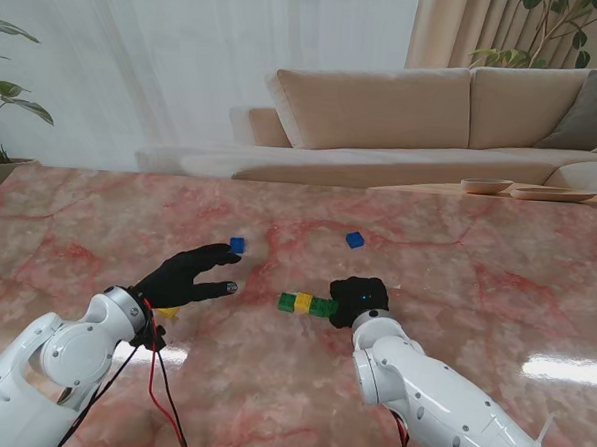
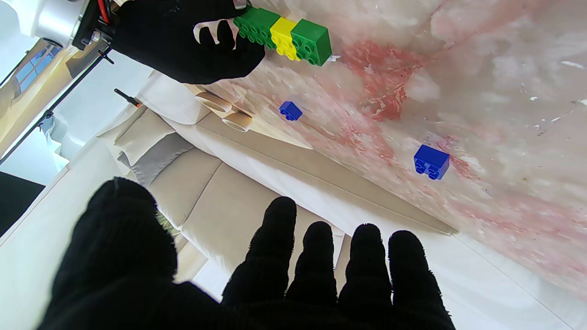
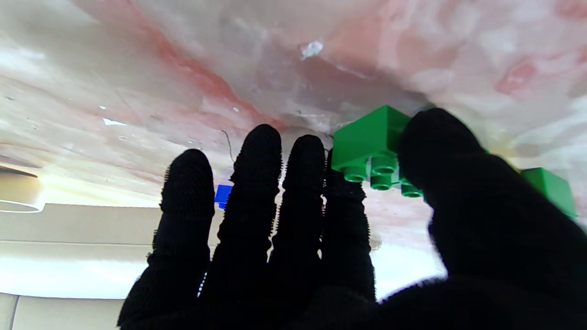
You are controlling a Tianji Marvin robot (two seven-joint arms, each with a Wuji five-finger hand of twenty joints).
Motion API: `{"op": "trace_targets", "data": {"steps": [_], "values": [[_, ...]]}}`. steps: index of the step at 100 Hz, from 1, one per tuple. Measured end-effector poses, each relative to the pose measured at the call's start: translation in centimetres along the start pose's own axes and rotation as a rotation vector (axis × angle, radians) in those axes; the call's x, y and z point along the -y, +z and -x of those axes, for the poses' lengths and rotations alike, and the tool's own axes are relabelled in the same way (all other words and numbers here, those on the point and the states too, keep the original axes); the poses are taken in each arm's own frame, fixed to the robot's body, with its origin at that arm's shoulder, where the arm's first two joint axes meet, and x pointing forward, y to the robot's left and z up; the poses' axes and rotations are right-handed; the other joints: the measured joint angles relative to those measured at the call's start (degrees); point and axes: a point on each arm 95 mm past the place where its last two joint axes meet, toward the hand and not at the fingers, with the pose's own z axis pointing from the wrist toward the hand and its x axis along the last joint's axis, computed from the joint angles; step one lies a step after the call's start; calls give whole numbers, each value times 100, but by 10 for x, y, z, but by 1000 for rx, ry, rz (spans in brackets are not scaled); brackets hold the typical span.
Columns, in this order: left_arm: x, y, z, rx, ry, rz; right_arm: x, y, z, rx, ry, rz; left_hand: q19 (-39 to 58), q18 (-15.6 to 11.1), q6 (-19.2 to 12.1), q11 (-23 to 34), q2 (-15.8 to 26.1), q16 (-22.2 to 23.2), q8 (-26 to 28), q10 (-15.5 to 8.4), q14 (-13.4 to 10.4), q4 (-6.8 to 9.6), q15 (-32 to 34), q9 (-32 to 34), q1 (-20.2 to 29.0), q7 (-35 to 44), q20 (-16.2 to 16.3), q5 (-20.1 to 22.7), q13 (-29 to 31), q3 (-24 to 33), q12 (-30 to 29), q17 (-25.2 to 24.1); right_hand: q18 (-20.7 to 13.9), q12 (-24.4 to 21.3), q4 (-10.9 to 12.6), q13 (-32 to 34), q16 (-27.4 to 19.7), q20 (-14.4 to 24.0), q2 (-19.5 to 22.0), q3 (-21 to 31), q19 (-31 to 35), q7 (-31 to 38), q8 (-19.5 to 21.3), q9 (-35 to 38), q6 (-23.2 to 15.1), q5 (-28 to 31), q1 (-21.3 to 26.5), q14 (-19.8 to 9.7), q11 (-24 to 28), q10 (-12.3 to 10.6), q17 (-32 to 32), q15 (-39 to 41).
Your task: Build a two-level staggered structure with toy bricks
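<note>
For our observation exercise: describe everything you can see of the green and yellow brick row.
The brick row is three studded plastic toy bricks joined in a line: green, yellow, green. It lies flat on the pink marble table, studs up, one level only. The right robot hand is at its right end, thumb and fingers against the end green brick. Nothing is stacked on it.

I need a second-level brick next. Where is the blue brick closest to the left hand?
In the stand view, the blue brick lies left of centre, just beyond the left hand fingertips.
</note>
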Motion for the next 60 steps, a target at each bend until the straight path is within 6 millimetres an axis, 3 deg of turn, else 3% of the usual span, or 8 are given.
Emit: {"op": "trace_targets", "data": {"steps": [60], "values": [[0, 0, 0, -1, -1, 0, 0, -2, -2, -1, 3, -1, -9, 0, 1, 0, 1, -1, 0, 0, 0, 0, 0, 0, 0, 0, -56, 0, 0, 0, 0, 0, -1, 0, 57, 0, 0, 0, 9, -151, 0, -119, 24, 1, 60, -2, 0, 0, 0, 3, 7, 0]]}}
